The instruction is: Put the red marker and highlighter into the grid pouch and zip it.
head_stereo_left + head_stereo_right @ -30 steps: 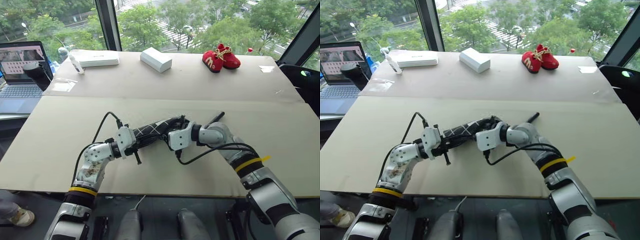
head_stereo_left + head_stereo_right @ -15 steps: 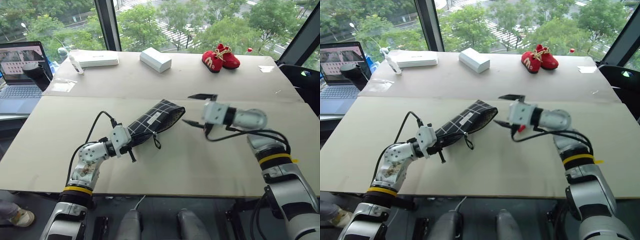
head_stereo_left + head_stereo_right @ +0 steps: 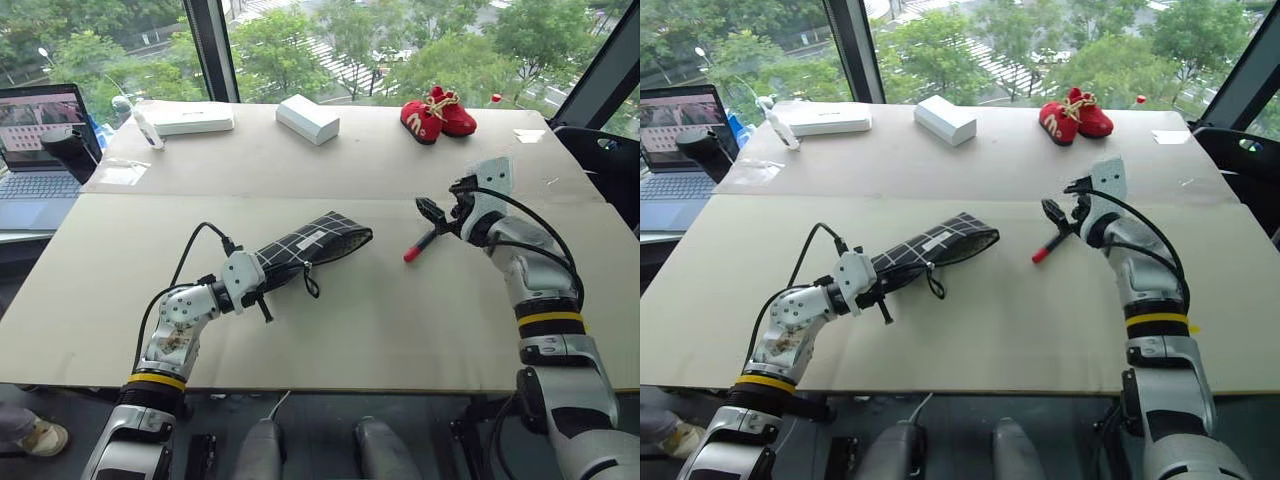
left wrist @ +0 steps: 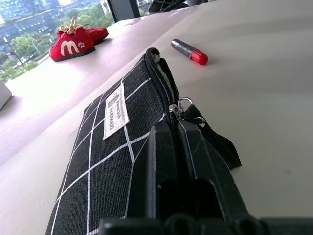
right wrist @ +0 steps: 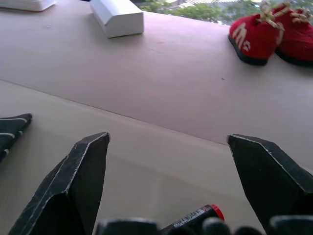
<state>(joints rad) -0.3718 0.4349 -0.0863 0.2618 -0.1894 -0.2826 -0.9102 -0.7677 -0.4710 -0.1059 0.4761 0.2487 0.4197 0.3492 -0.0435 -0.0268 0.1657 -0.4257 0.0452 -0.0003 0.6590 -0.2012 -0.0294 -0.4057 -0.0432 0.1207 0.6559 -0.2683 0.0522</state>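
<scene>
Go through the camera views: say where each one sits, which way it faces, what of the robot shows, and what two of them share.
Head views: look forward and down over the table; both arms show.
Left wrist view: looks along the shut left gripper over the grid pouch toward the red marker.
Right wrist view: looks between the open right gripper fingers across the table.
Shared: both wrist views show the marker and the red shoes.

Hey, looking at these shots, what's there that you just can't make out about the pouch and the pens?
- The grid pouch: its inside is hidden by the fabric in both eye views and the left wrist view, so whether a highlighter is inside is unknown.
- Pouch near end: covered by the shut left gripper.
- The red marker: cut off by the open right gripper's base in the right wrist view.
- Pouch label print: too small.
</scene>
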